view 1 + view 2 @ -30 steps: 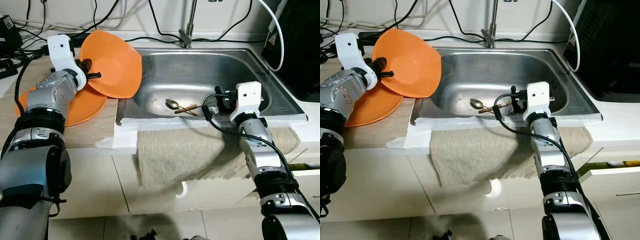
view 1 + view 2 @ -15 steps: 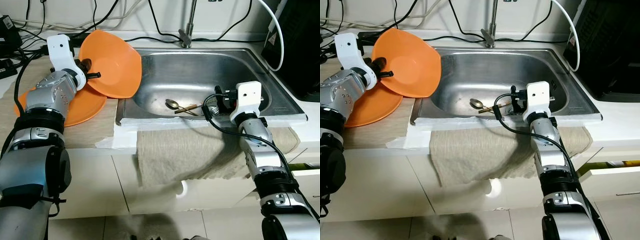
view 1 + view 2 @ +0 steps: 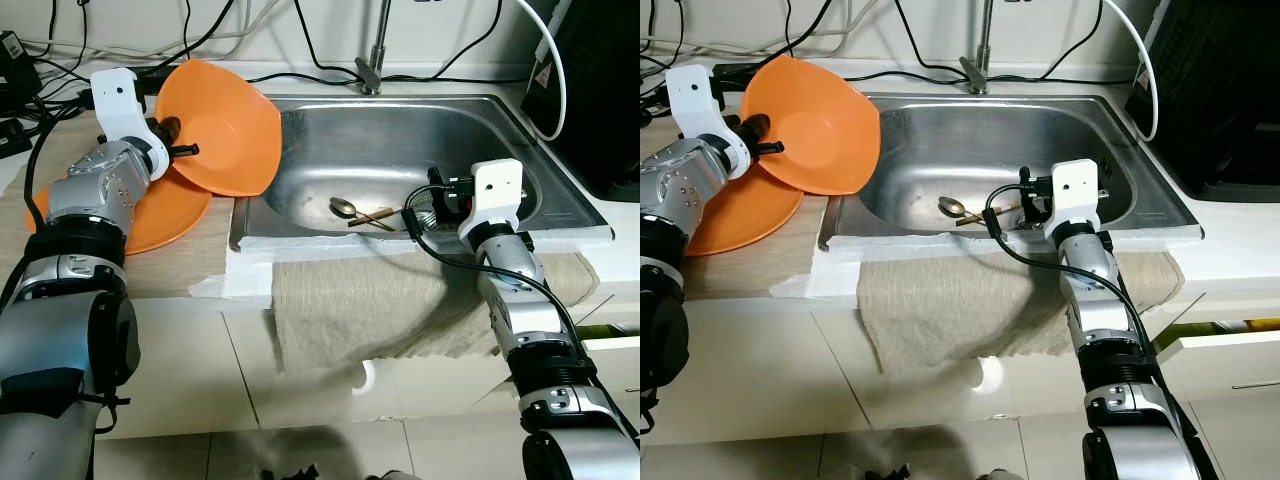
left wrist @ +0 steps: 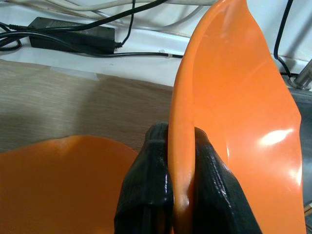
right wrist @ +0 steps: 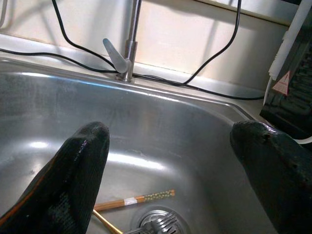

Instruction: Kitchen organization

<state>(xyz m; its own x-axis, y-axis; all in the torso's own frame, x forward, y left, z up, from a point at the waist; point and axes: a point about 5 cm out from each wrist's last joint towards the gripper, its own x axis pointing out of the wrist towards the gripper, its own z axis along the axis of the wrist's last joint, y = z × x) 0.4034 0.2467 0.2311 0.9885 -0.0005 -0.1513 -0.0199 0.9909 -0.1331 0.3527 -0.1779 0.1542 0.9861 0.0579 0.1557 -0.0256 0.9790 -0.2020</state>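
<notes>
My left gripper [image 3: 178, 150] is shut on the rim of an orange bowl [image 3: 220, 125], which it holds tilted on edge above the counter, just left of the sink [image 3: 400, 130]. In the left wrist view the black fingers [image 4: 151, 185] pinch the bowl's rim [image 4: 229, 97]. A second orange plate [image 3: 165, 212] lies flat on the counter beneath. In the sink lie a metal spoon [image 3: 345, 207] and wooden chopsticks [image 5: 134, 200]. My right gripper [image 5: 170, 146] hangs open over the sink's front right part, with nothing between its fingers.
A faucet [image 3: 372, 60] stands behind the sink. A beige towel [image 3: 370, 300] hangs over the counter's front edge. A black appliance [image 3: 600, 90] stands at the right. Cables and a power adapter [image 4: 73, 34] lie along the back wall.
The whole picture has shifted very slightly. The left gripper still holds the bowl in much the same place, and the right gripper stays over the sink.
</notes>
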